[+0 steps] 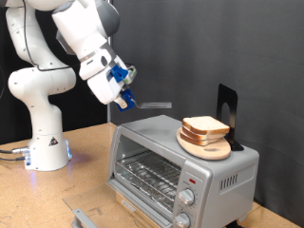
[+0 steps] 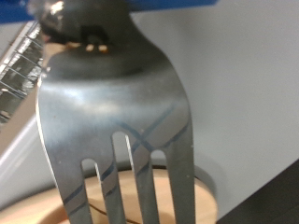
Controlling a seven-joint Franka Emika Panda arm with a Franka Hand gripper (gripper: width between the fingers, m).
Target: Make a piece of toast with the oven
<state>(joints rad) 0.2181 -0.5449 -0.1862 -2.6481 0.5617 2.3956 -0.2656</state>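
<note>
The gripper (image 1: 124, 93) is clamped on a fork (image 1: 152, 104), tines toward 3 o'clock. The slices of bread lie beyond at 4 o'clock, on a round board (image 1: 203, 146) atop the oven (image 1: 180, 163).

The glossy white, rounded, segmented robot arm (image 1: 52, 66) has dark grey bands at its joints. Its thick cylindrical white base (image 1: 46, 147) carries a small dark triangular marking and glows bluish at the foot. Grey cables (image 1: 9, 152) trail from the base across the tabletop. At the wrist sits a blue-and-white gripper (image 1: 122, 85) with blue fittings.
</note>
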